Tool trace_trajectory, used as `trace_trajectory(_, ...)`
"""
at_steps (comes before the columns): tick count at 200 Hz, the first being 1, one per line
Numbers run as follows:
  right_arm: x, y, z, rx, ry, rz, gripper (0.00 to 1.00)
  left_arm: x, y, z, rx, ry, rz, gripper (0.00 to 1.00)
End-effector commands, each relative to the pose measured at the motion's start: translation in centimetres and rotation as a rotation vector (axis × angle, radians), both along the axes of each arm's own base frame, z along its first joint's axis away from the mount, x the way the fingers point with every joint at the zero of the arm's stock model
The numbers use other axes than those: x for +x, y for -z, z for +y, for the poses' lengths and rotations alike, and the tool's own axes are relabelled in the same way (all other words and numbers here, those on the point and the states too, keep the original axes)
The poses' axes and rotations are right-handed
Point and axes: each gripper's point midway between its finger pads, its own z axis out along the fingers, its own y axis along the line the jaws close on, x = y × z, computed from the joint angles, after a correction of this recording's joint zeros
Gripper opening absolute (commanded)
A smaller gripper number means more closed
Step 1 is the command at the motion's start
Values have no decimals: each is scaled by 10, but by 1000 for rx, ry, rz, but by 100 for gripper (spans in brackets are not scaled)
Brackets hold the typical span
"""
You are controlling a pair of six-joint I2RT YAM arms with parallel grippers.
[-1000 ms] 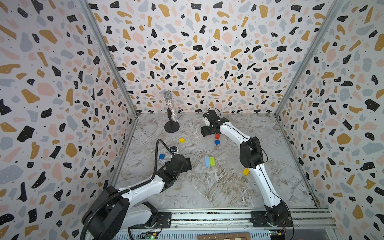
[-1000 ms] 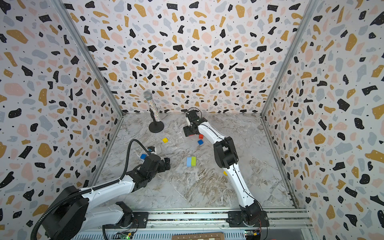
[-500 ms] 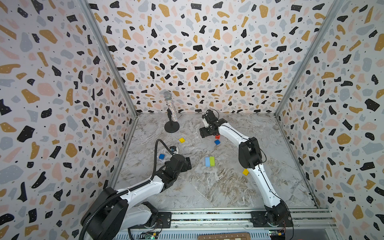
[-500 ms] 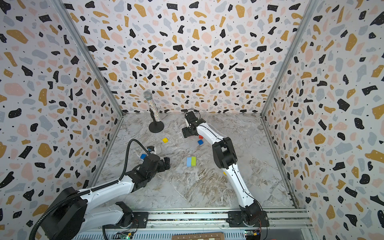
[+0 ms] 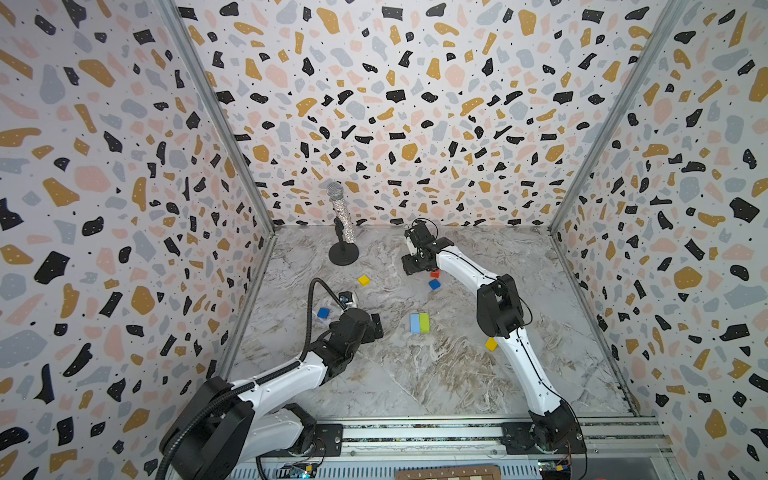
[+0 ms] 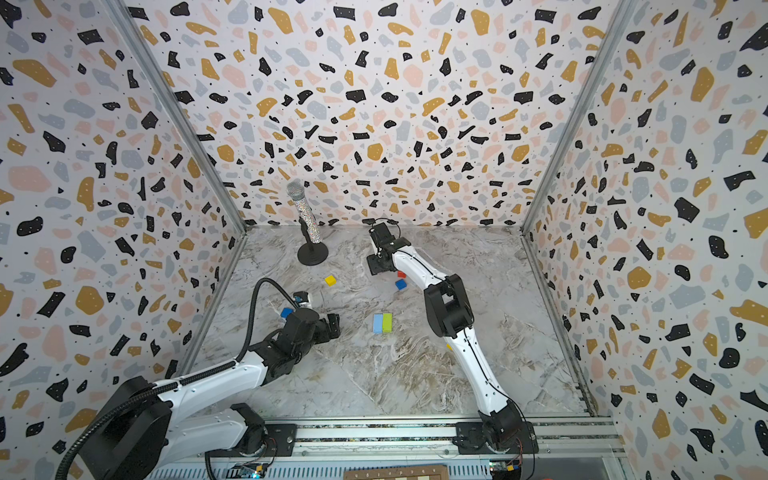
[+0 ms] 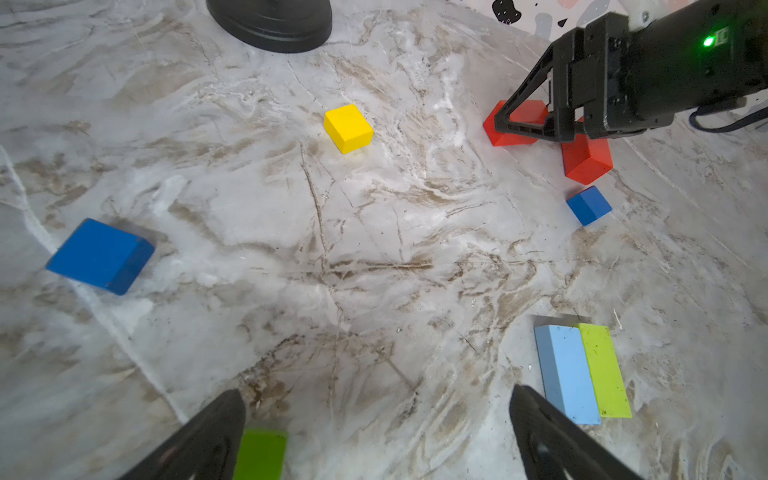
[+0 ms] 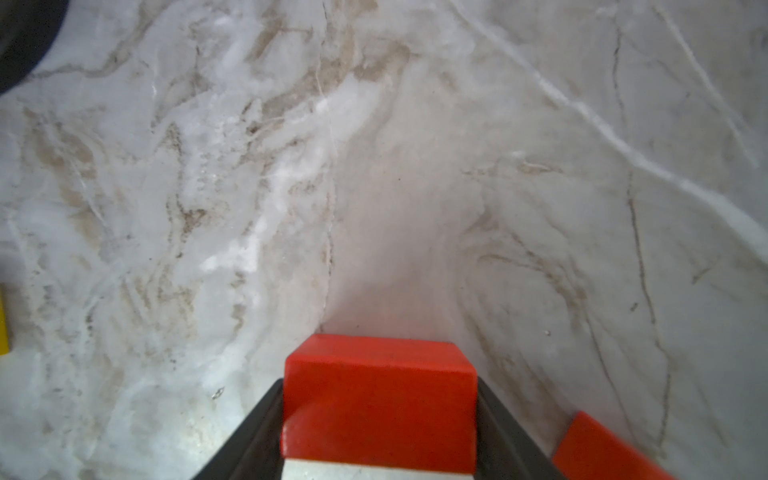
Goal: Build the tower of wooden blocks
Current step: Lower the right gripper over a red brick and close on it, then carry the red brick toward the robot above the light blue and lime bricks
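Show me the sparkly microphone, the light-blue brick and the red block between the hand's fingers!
Microphone (image 5: 344, 220): in a top view, on its glittery handle.
Light-blue brick (image 7: 567, 374): left wrist view, on its top face.
Red block (image 8: 380, 415): right wrist view, on its near face.

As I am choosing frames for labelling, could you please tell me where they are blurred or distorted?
Right wrist view: the red block is soft, the floor behind it hazy. Left wrist view: the yellow cube is sharp; the green block at the frame edge blurs. Both top views: even light, faint shadows, walls splayed by the wide lens.
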Motion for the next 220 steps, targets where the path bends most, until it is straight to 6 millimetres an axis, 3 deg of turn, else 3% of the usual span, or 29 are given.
trace_trajectory(1, -9, -48, -1, 18, 24, -45, 54, 2, -9, 1, -13, 1, -35, 100)
trace_trajectory(48, -41, -82, -8, 10, 39, -56, 54, 0, -12, 0, -34, -2, -39, 100)
trace_trajectory(120, -117, -112, -30, 3, 85, -52, 54, -5, -9, 22, 10, -108, -11, 100)
trace_trajectory(159, -158, -105, -46, 48, 158, -17, 54, -12, 4, 30, 33, -123, 15, 100)
trace_trajectory(220, -196, -83, -54, 12, 248, 26, 52, -15, -9, 34, 13, -117, -53, 100)
